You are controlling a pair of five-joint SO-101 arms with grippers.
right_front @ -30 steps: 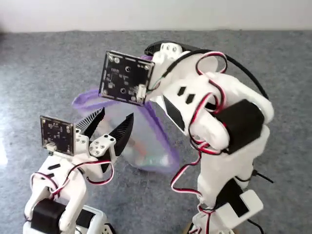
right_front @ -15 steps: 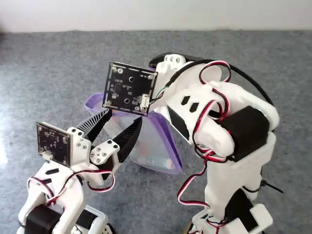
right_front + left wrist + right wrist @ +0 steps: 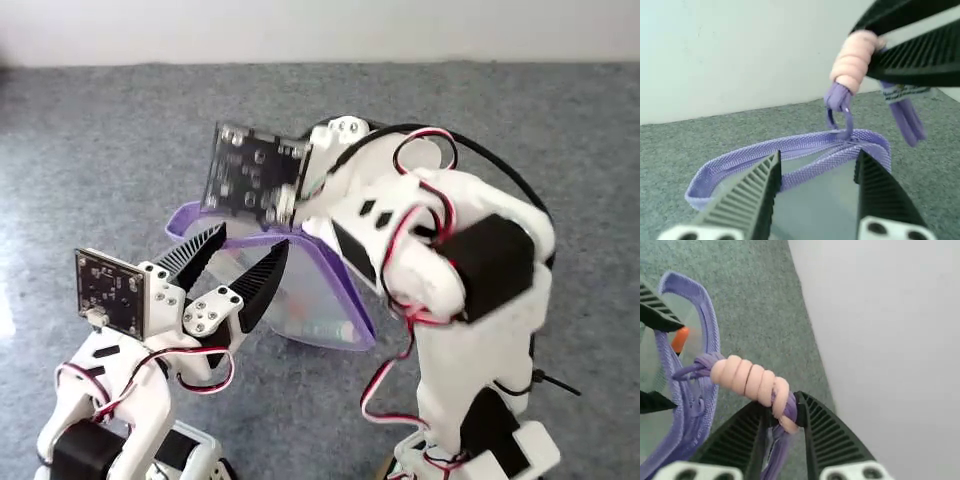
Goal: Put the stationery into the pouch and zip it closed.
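I see the translucent plastic pouch (image 3: 318, 290) with its purple woven zip band at the centre of the high frame, hanging over the grey carpet-like table (image 3: 120, 130). My right gripper (image 3: 781, 407) has its jaws clamped on the pink ribbed zip pull (image 3: 751, 379), which hangs on a purple cord above the pouch's upper edge. My left gripper (image 3: 250, 242) sits lower left of centre, jaws spread wide and holding nothing, both in front of the near zip band. I cannot tell whether they touch it. The two purple bands run apart near those jaws and meet at the slider (image 3: 842, 133). An orange item (image 3: 680, 339) shows through the plastic inside.
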